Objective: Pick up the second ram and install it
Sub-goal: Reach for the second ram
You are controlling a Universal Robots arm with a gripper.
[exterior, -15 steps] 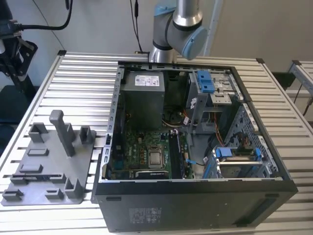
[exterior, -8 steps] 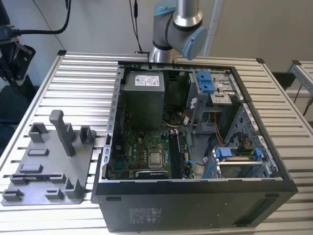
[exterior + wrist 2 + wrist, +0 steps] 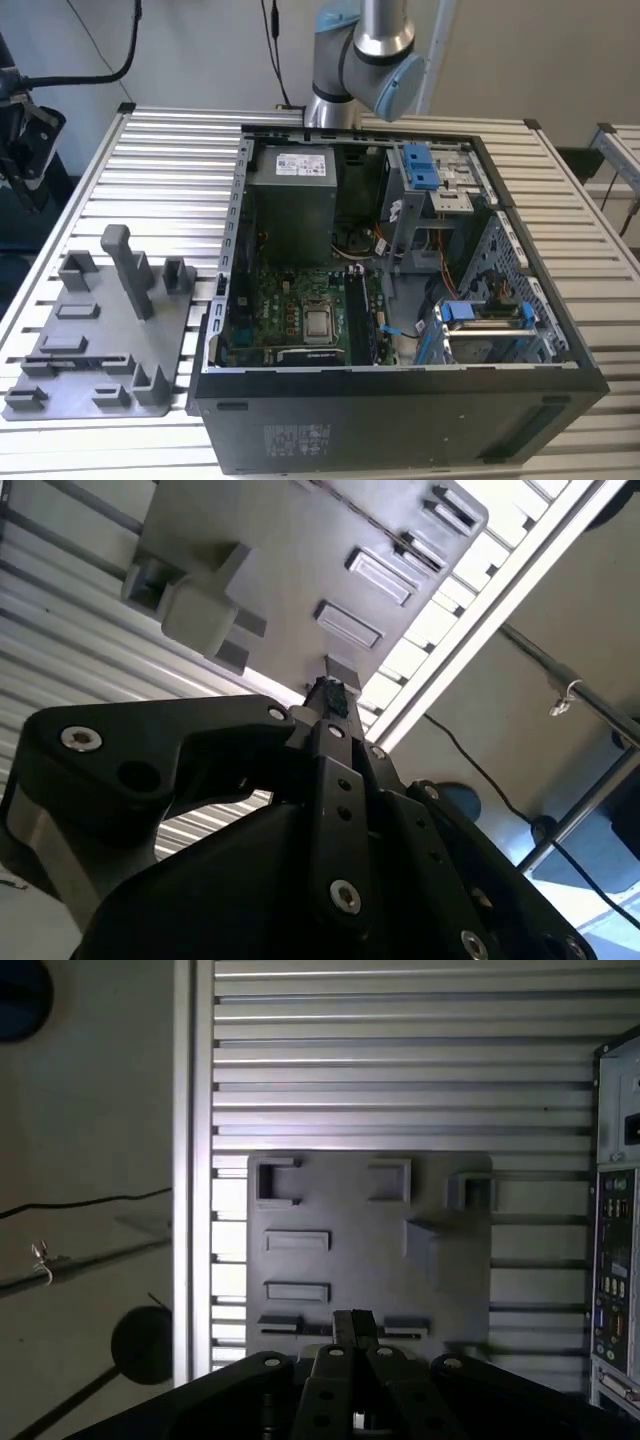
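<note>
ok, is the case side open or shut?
Open. In the exterior view the case has no cover over its upward side; the motherboard and grey power supply sit exposed inside.

Bright, even light glares off the table [image 3: 400, 1020]; only light shadows lie in the case [image 3: 400, 420].

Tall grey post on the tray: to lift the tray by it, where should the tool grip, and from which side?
Probably grip the tall grey post near its top, across its flat sides, bringing the tool straight down. It stands upright, well above the low blocks of the tray, so nothing crowds it there.
</note>
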